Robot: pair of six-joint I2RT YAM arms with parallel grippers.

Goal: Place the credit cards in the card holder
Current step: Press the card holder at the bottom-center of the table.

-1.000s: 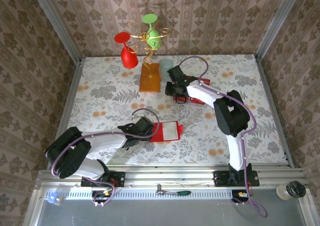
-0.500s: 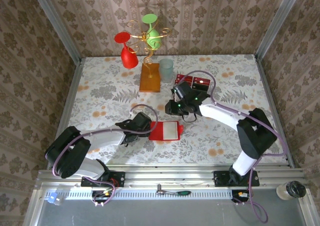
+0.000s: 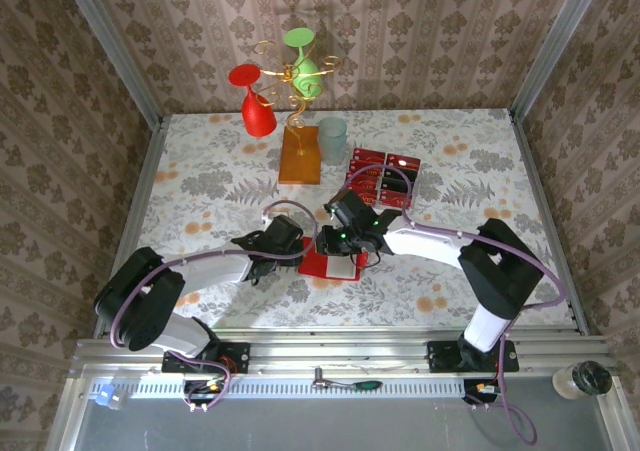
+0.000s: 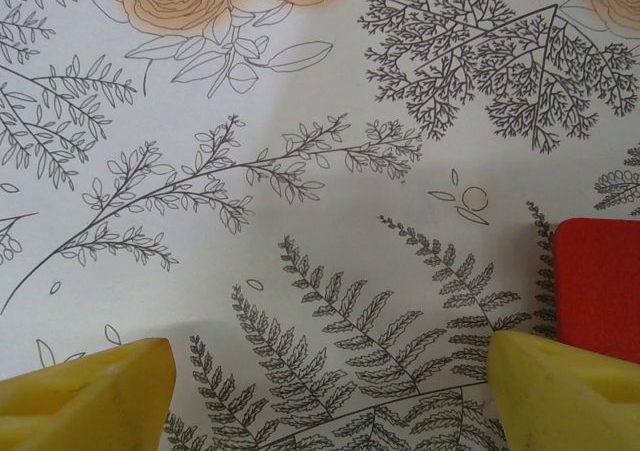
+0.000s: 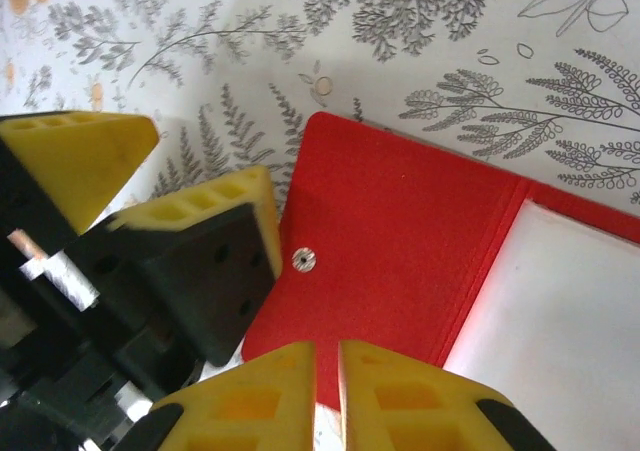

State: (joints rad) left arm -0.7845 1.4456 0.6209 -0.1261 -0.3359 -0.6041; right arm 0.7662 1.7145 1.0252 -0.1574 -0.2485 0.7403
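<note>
Card holder [image 3: 340,264] lies open and flat on the flowered table [image 3: 200,191], near the middle and towards the arms. In the right wrist view the card holder [image 5: 400,261] shows a red inner flap with a small metal snap stud [image 5: 305,260], and beside it a pale pocket panel [image 5: 560,311]. No card can be made out in that pocket from these angles.

Credit cards [image 3: 383,176], red and dark, lie packed in rows just behind the holder, towards the back of the middle of the table. What they rest in is too faint to tell.

Right gripper [image 3: 335,239] hangs over the holder's far left part and hides it from above. At the wrist the right gripper [image 5: 325,391] has its yellow fingers drawn almost together, a thin slit between them. Whether a card sits in that slit cannot be told.

Left gripper [image 3: 290,241] stands just beside the holder's left edge. From its own wrist the left gripper [image 4: 325,391] has its fingers spread wide over bare cloth, the holder's red corner [image 4: 600,281] beside the right-hand finger.

An orange-brown stand base [image 3: 299,154] with a red glass [image 3: 255,101] and a green glass [image 3: 302,61] on its wire stands at the back. A frosted cup [image 3: 332,139] stands between that base and the cards.
</note>
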